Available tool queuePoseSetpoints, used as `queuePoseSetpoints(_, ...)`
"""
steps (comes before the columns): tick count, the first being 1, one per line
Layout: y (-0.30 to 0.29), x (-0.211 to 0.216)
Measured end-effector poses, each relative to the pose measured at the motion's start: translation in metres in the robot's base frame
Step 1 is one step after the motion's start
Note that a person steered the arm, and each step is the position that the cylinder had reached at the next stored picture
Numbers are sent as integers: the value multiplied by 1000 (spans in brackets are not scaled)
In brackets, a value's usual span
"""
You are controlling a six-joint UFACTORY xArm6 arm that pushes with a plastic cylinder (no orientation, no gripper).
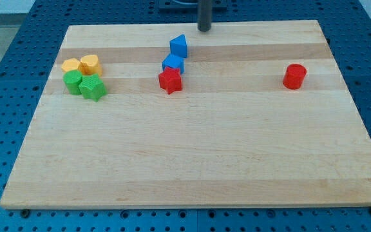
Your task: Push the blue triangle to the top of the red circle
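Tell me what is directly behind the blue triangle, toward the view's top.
Behind the blue triangle lies bare board, then my tip, up and slightly right, not touching it. Nothing sits on the triangle. Its far face is hidden from this view.

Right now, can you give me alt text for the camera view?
My tip sits near the board's top edge, just up-right of the blue triangle; the red circle lies far right. A blue block and red star sit below the triangle.
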State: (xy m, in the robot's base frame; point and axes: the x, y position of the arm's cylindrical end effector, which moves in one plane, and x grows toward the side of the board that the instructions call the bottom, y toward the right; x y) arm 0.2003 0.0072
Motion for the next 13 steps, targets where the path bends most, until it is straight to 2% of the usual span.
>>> queuePoseSetpoints(2,-60,1)
queuePoseSetpoints(5,-49,96)
queuePoseSetpoints(6,-22,120)
queuePoseSetpoints(10,154,121)
queuePoseSetpoints(11,178,121)
queuePoseSetpoints(12,174,124)
queuePoseSetpoints(13,163,101)
